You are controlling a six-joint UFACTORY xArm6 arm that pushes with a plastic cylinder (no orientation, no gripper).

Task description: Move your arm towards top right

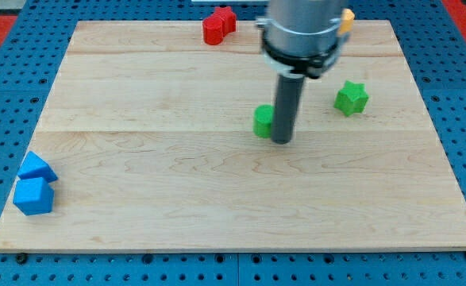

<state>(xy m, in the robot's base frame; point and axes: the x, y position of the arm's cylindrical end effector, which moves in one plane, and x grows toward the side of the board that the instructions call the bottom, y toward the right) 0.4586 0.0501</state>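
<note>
The arm ends in a plain dark rod – no jaws on it, so nothing to call apart or together. My tip (282, 141) rests on the wooden surface (177, 191) near its middle, touching or just beside a green block (263, 121) that sits at its left, partly hidden behind the rod. A green star-shaped block (351, 98) lies to the view's right, apart from the tip. At the top edge sits a red block (218, 25), and a yellow block (346, 19) peeks from behind the arm. Two blue blocks – a wedge-like one (36, 167) and a cube (33, 196) – huddle touching at the bottom left.
</note>
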